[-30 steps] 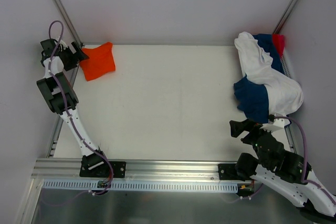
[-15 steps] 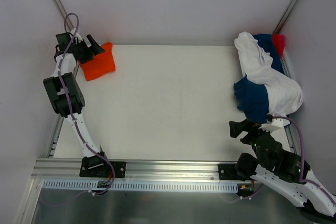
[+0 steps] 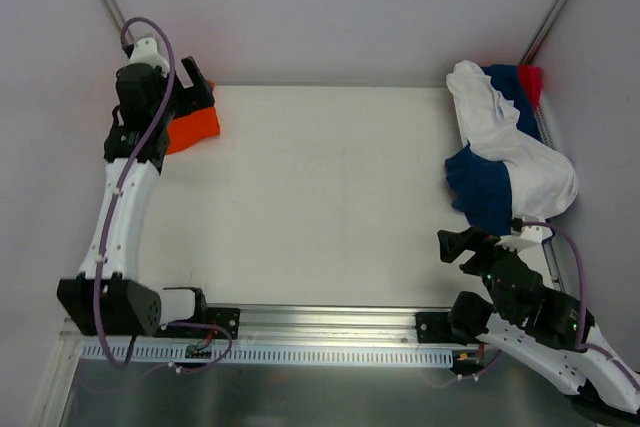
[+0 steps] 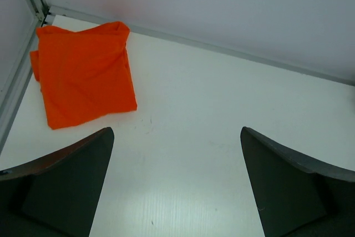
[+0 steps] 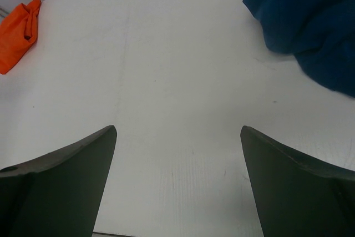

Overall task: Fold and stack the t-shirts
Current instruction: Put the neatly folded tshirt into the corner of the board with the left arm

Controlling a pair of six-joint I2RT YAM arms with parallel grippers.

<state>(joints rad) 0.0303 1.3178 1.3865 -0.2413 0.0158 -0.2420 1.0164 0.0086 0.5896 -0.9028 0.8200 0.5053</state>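
The folded bright orange cloth t-shirt (image 4: 83, 73) lies flat in the far left corner of the white table (image 3: 330, 197). High above it hangs the left gripper (image 4: 176, 132), fingers wide apart and empty (likewise the right gripper (image 5: 177, 130)). The white t-shirt (image 3: 520, 162), navy blue t-shirt (image 5: 310, 31) and red-pink t-shirt (image 3: 531, 80) lie heaped at the far right.

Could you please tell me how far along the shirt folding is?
Done: the orange t-shirt lies folded in the far left corner. In hand: nothing; the left gripper and right gripper are both open and empty. Remaining: the white t-shirt, navy t-shirt and red-pink t-shirt sit in an unfolded heap at the far right, none stacked yet.
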